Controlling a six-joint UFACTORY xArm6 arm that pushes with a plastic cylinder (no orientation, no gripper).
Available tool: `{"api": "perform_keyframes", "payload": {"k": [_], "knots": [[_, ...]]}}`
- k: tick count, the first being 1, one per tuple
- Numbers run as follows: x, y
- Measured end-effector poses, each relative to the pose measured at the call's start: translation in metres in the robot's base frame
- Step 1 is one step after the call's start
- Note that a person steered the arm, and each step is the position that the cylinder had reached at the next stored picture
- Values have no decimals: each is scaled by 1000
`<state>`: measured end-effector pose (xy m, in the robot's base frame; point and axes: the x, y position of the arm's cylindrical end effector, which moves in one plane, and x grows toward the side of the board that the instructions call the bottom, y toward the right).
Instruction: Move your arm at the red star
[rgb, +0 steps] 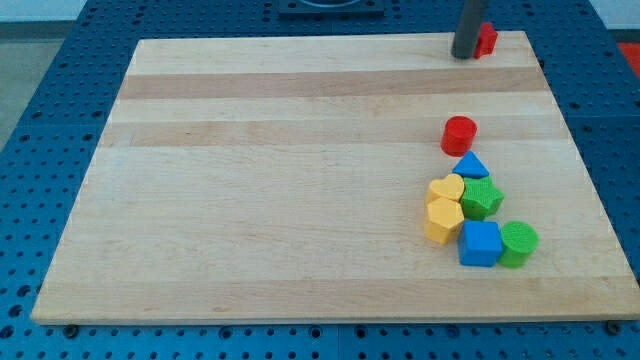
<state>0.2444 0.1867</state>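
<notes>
A red block (487, 39), which I take for the red star, sits at the top right corner of the wooden board (300, 180). Its left side is hidden behind my dark rod, so its shape is hard to make out. My tip (464, 56) rests on the board right against the red block's left side. A red cylinder (459, 134) stands farther down on the right.
Below the red cylinder is a tight cluster: a blue triangle (471, 166), a yellow heart (446, 189), a green star (482, 198), a yellow hexagon (442, 220), a blue cube (480, 243) and a green cylinder (518, 243). Blue pegboard surrounds the board.
</notes>
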Motion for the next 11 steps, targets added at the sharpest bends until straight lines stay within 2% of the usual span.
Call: {"api": "perform_keyframes", "payload": {"k": [3, 5, 7, 11], "knots": [[124, 20], [206, 8], [213, -53], [180, -45]]}}
